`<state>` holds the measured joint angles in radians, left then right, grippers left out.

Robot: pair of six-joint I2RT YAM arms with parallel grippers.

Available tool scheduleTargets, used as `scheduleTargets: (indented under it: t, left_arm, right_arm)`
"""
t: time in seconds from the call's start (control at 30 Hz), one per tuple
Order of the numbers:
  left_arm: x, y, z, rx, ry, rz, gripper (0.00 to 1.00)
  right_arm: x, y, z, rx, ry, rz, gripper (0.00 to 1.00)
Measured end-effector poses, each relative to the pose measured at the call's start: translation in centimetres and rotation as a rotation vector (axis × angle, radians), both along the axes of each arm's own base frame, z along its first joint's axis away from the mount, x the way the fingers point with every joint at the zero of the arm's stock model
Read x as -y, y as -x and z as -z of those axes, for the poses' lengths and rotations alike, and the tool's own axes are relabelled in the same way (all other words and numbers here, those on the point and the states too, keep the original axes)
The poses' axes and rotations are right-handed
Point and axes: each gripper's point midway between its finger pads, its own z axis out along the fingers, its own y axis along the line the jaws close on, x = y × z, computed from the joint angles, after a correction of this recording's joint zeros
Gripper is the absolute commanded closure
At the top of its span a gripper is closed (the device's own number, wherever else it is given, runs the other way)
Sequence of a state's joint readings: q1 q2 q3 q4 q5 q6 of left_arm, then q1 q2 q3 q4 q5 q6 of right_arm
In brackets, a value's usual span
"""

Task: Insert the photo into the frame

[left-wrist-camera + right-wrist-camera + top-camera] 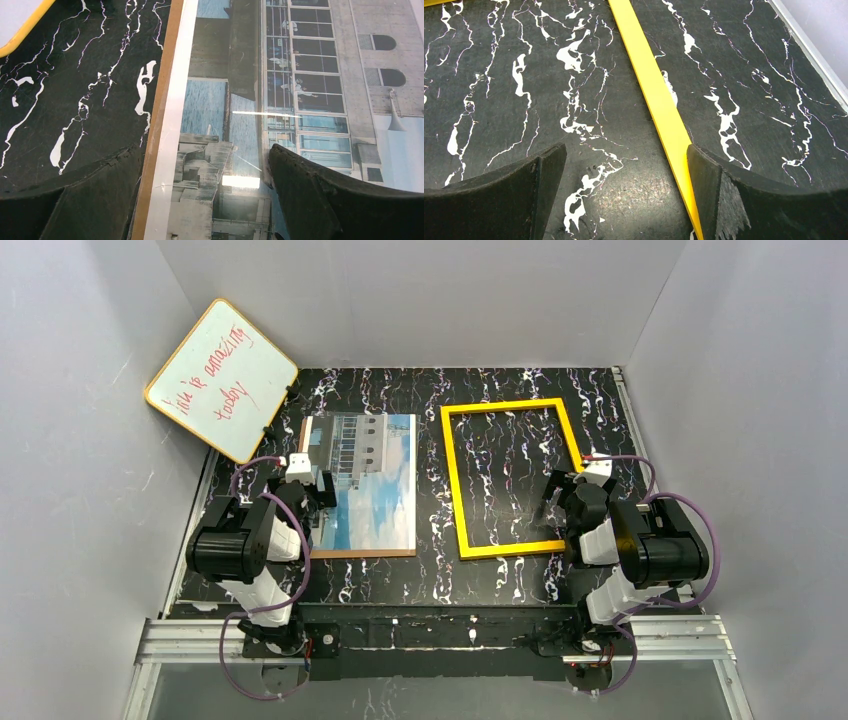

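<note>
The photo [372,480] of a white building under blue sky lies face up on a brown backing board [365,553], left of centre. The yellow frame [453,480] lies flat to its right. My left gripper [318,490] is open over the photo's left edge; in the left wrist view its jaws [205,170] straddle the photo's white border [170,130] and the brown board edge [156,120]. My right gripper [553,495] is open over the frame's right side; in the right wrist view [626,170] the yellow bar [659,105] runs by the right finger [709,190].
A yellow-rimmed whiteboard [222,380] with red handwriting leans against the back-left wall. Grey walls enclose the black marbled table [500,580] on three sides. A metal rail runs along the table's right edge [628,410].
</note>
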<state>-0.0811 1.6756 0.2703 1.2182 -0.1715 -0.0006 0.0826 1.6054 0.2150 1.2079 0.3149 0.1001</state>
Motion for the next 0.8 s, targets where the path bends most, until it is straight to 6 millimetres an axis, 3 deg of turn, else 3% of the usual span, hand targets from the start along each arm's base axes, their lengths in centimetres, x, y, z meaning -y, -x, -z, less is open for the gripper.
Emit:
scheduleTargets:
  t: [0.63, 0.7, 0.8]
  left_arm:
    - [-0.1, 0.0, 0.1, -0.012, 0.006, -0.007, 0.02]
    - [-0.3, -0.8, -0.3, -0.039, 0.007, -0.024, 0.02]
    - [-0.5, -4.0, -2.5, -0.089, -0.017, -0.029, 0.02]
  right_arm:
    - [0.0, 0.0, 0.0, 0.000, 0.000, 0.001, 0.01]
    - [0.2, 0.0, 0.0, 0.000, 0.001, 0.010, 0.01]
    - [0.1, 0.1, -0.2, 0.000, 0.009, 0.006, 0.01]
